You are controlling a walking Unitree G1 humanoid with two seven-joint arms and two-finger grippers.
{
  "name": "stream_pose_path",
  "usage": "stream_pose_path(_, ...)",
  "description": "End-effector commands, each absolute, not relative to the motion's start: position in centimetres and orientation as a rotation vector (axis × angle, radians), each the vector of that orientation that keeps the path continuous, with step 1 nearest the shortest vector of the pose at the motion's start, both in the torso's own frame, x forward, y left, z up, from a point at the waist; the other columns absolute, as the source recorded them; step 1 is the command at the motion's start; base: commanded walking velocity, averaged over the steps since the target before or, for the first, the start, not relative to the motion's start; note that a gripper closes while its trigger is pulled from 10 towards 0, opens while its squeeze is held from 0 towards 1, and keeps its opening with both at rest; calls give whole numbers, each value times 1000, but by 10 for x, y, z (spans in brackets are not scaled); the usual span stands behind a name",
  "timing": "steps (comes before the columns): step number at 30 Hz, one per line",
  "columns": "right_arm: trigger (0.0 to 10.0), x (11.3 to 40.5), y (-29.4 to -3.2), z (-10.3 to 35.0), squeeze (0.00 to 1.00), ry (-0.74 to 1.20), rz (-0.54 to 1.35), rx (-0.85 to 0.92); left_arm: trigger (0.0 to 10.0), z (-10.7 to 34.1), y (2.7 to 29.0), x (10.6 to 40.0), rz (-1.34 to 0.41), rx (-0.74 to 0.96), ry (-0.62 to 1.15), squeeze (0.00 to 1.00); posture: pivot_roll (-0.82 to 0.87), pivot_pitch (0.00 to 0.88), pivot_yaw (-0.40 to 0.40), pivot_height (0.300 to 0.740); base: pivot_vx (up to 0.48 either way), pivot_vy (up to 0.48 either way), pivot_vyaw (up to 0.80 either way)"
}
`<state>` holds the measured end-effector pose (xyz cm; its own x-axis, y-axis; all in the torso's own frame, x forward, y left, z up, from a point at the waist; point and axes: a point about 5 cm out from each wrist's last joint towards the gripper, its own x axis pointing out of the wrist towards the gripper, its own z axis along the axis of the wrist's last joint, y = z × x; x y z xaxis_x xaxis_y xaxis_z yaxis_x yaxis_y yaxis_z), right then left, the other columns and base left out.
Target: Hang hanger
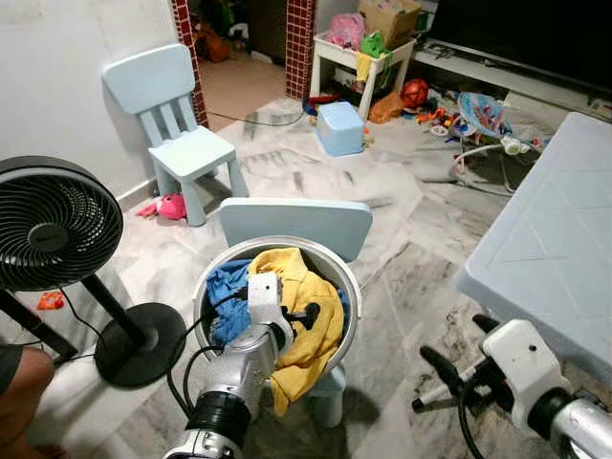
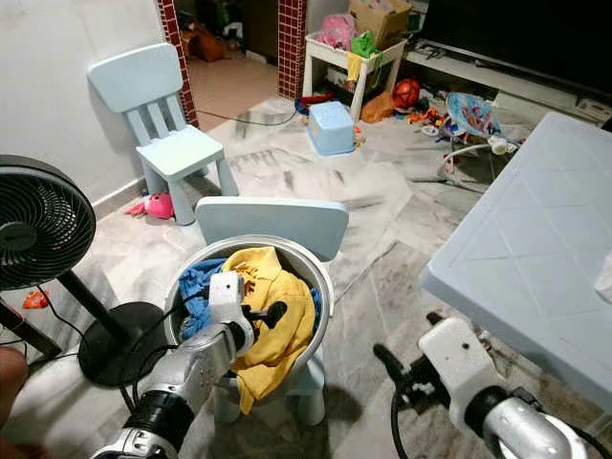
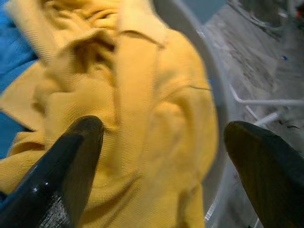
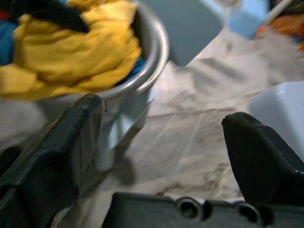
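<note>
Here, left pincer point(image 3: 161, 137) spread above yellow garment point(image 1: 301, 316) — no legible labels.

Matt yellow cloth point(image 1: 301, 311) in a smooth metal basin point(image 1: 350, 287), plastic chair point(image 1: 296, 225).

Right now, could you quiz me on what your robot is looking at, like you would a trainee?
1. True or false: the left gripper is shut on a hanger.
2. Which cloth drapes over the rim of the basin: A blue, B yellow, C pink?
3. What does the basin rest on?

Key:
1. False: its fingers are spread open over the yellow garment.
2. B.
3. A small pale blue chair. The right gripper waits low beside the pale table.
</note>
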<state>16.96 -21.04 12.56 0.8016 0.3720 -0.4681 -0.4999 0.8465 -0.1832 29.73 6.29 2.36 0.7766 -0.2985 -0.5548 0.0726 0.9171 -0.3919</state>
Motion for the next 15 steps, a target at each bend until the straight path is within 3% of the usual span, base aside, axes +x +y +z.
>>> stream_pose_path(1,10000,168,-212,131,0,427,486,-303,9569,24,65,300,-177,-365,647,0,-401,119,-72,740,0,0,0)
stream_pose_path(2,10000,167,-212,131,0,436,496,-295,9569,24,66,300,-160,-371,647,0,-401,119,-72,740,0,0,0)
stream_pose_path(5,10000,167,-216,132,0,461,523,-284,4706,23,71,302,-95,-394,647,0,-398,121,-75,740,0,0,0)
stream_pose_path(12,10000,176,-214,132,0,460,523,-286,4157,15,75,298,-64,-398,672,0,-368,106,-84,740,0,0,0)
stream_pose_path(13,10000,179,-211,132,0,451,534,-286,2431,10,76,295,-60,-409,698,0,-368,101,-81,740,0,0,0)
stream_pose_path(14,10000,180,-210,133,0,446,537,-287,1647,8,75,294,-63,-412,707,0,-368,101,-81,740,0,0,0)
stream_pose_path(15,10000,181,-209,133,0,441,538,-287,0,7,75,293,-64,-414,711,0,-367,100,-80,740,0,0,0)
